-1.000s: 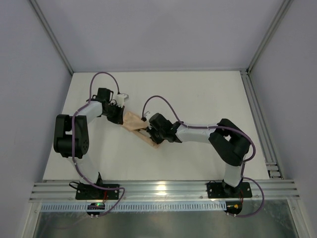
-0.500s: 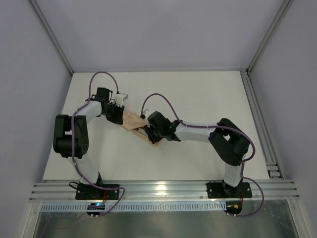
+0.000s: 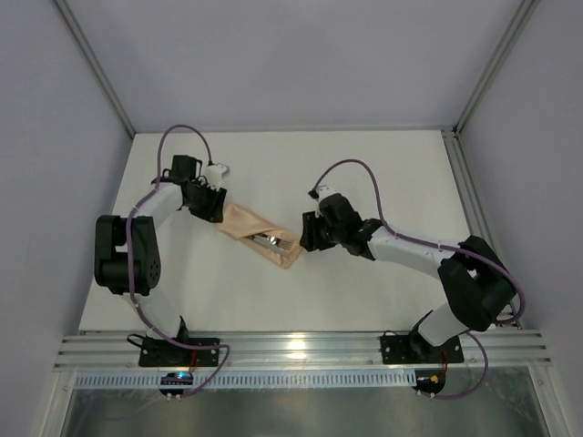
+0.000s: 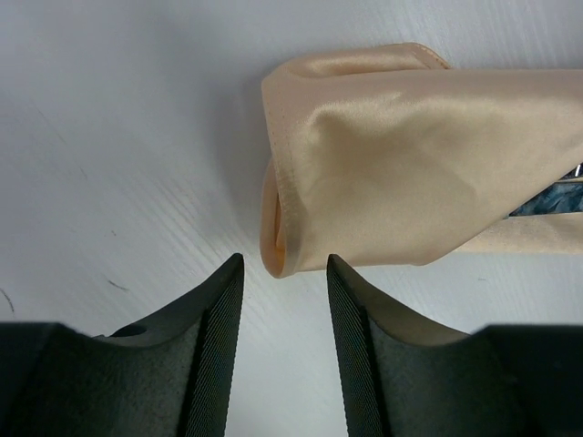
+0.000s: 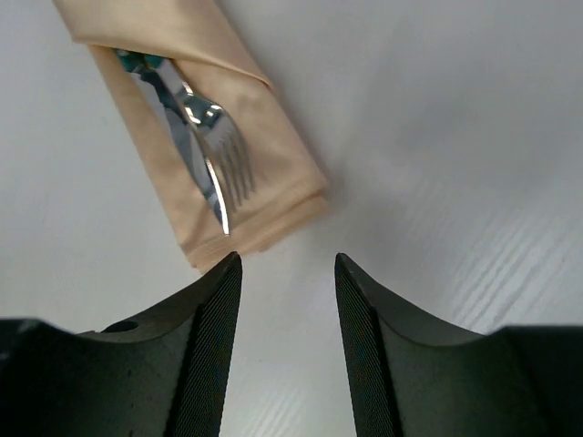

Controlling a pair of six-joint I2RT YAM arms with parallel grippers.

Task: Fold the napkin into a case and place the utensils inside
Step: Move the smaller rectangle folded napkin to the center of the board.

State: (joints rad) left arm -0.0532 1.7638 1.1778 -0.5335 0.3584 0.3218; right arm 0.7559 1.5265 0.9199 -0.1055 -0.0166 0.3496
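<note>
Folded case (image 3: 244,226) with utensils (image 5: 202,127) tucked in, lying flat on the white desk (image 3: 383,182) between the two arms.

**Handling.** The cloth is thin, soft and satiny, so it is probably light and slippery. Lifted by one end, it would likely sag and come unfolded. The utensils are stiff and smooth, and they could slide out through the open end if the case were tipped that way. The safest hold is judged to be a pinch across the case at mid-length, taking the cloth layers and the utensils together. Otherwise both ends should be supported at once.

**Orientation.** In the overhead view the case's long axis runs diagonally, from its far-left end to its near-right end. The utensils lie along this axis. Their dark green handles sit under the diagonal flap (image 5: 173,41), towards the far-left end. The fork tines (image 5: 235,168) and a blade tip point to the near-right end and rest exposed on the cloth.

**Pincers.** The left pincer (image 4: 284,273) is at the case's rounded far-left end. It is partly open and grips nothing, and the cloth edge lies just at the gap between its tips. The right pincer (image 5: 287,264) stands just off the near-right end, partly open and empty.
</note>
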